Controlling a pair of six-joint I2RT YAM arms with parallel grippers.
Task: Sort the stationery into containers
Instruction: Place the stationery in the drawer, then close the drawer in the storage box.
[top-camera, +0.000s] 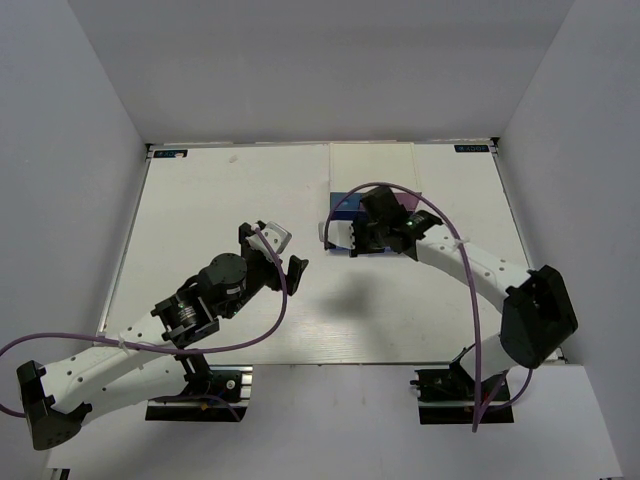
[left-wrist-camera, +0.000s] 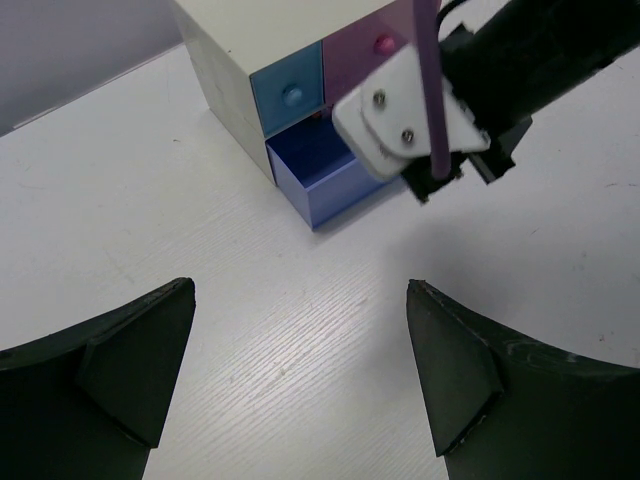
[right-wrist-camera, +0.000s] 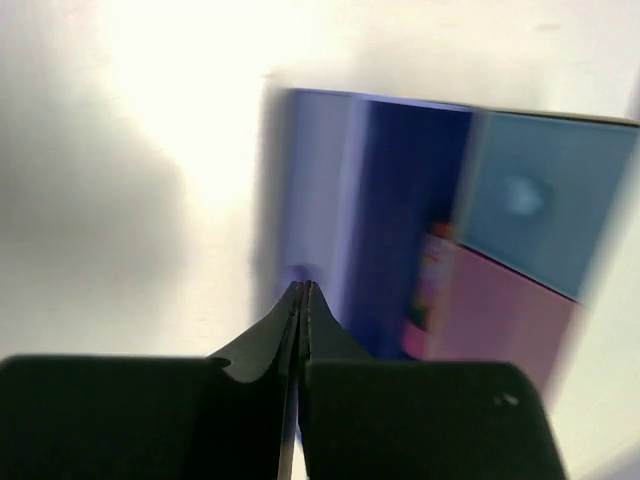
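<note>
We start at the violet-blue drawer (left-wrist-camera: 322, 172), pulled out of the bottom of the white cabinet (left-wrist-camera: 262, 35) and standing open on the surface (top-camera: 230, 200). The right wrist view is blurred, but a pink item (right-wrist-camera: 432, 285) lies inside the drawer by its back end; we cannot tell what kind of stationery it is. Above the open drawer, the light blue drawer (left-wrist-camera: 290, 97) and the pink drawer (left-wrist-camera: 368, 55) are shut.

The right end effector (right-wrist-camera: 300, 295) hangs just in front of the open drawer with its fingers pressed together and nothing between them. The left end effector (left-wrist-camera: 300, 290) is well apart from the cabinet over bare surface, its fingers spread wide and empty.

From above we see no loose markers, tube or roll on the surface. We judge the sorting to be close to finished: at least one piece is in a drawer, and what seems left is pushing the violet-blue drawer shut. The contents of the closed drawers are hidden from us.
</note>
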